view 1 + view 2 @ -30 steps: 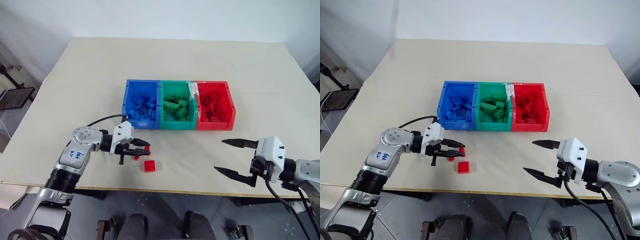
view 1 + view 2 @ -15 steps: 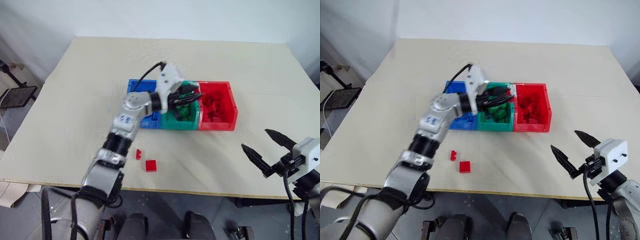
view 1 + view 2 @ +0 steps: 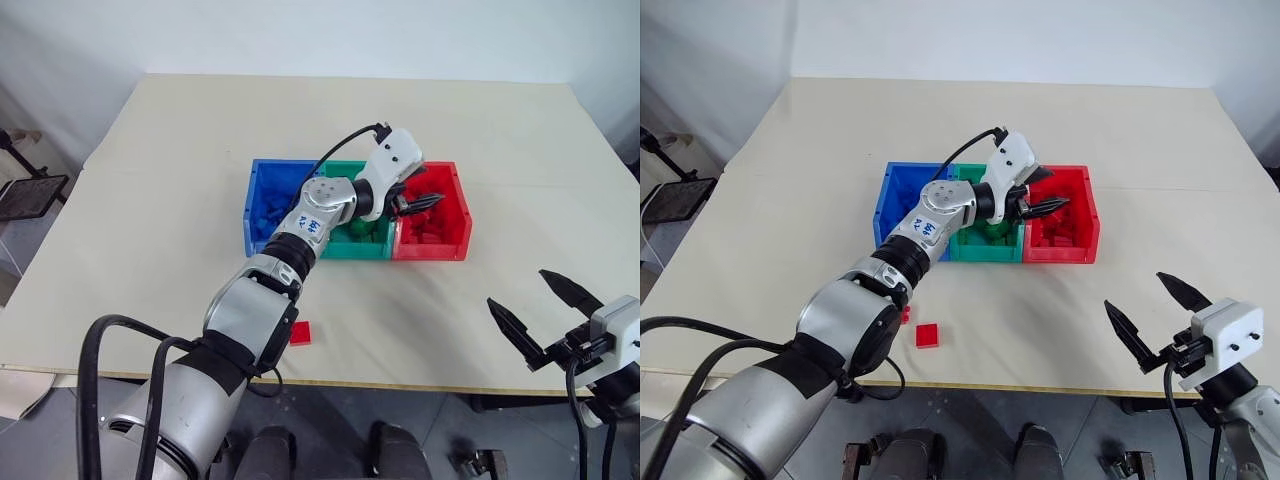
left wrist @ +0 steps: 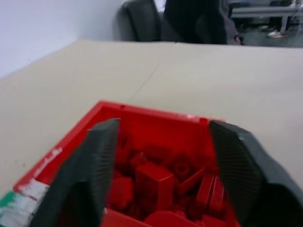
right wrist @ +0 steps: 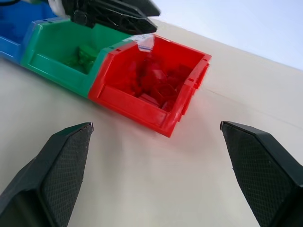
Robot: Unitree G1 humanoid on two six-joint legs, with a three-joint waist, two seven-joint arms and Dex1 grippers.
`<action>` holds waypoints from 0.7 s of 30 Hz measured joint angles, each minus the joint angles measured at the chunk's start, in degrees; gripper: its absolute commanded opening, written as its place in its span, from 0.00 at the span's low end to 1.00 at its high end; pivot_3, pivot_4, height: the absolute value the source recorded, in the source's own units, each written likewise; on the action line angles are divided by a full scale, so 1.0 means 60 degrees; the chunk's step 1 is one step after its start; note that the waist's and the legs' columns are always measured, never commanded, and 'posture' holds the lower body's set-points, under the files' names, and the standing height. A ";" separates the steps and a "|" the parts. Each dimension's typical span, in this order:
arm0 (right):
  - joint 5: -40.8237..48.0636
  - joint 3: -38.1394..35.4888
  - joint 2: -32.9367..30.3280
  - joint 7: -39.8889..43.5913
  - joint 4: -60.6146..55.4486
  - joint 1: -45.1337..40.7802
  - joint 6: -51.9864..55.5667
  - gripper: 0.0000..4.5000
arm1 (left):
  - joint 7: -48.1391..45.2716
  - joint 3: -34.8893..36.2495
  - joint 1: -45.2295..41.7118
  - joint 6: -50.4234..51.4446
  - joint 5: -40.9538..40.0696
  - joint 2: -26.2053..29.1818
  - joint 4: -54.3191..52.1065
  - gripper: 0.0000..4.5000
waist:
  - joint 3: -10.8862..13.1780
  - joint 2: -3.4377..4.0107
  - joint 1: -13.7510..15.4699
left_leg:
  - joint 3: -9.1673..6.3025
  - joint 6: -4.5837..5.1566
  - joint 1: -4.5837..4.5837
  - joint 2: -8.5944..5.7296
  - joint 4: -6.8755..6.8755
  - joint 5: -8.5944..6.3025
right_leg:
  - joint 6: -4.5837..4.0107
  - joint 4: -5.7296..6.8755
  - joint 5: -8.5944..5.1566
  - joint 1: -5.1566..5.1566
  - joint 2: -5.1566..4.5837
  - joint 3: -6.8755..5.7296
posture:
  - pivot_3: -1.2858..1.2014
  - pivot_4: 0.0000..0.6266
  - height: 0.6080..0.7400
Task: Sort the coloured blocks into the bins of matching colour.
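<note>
Fingers of left gripper (image 3: 425,203) spread empty over red bin (image 3: 457,240); right gripper (image 3: 548,308) fingers splayed.

Left gripper (image 4: 161,170) spread, arm outstretched; right gripper (image 5: 156,142) wide apart, low.

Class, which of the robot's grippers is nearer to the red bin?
Left. The left gripper hangs over the red bin, fingers open. The right gripper hovers open near the table's front edge, well short of it.
</note>
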 measured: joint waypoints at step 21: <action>-0.0023 0.3249 -0.2685 0.3793 0.2216 -0.4388 0.0201 1.00 | -0.4394 0.2885 0.9804 0.2008 -0.2659 0.7158 -1.0007 0.99 | -0.0005 0.0017 -0.0160 | -0.0040 -0.0007 0.0012 0.0018 0.0023 -0.0002 | 0.0005 0.0053 0.0003 0.0005 -0.0007 -0.0020 | 0.52 0.24 1.00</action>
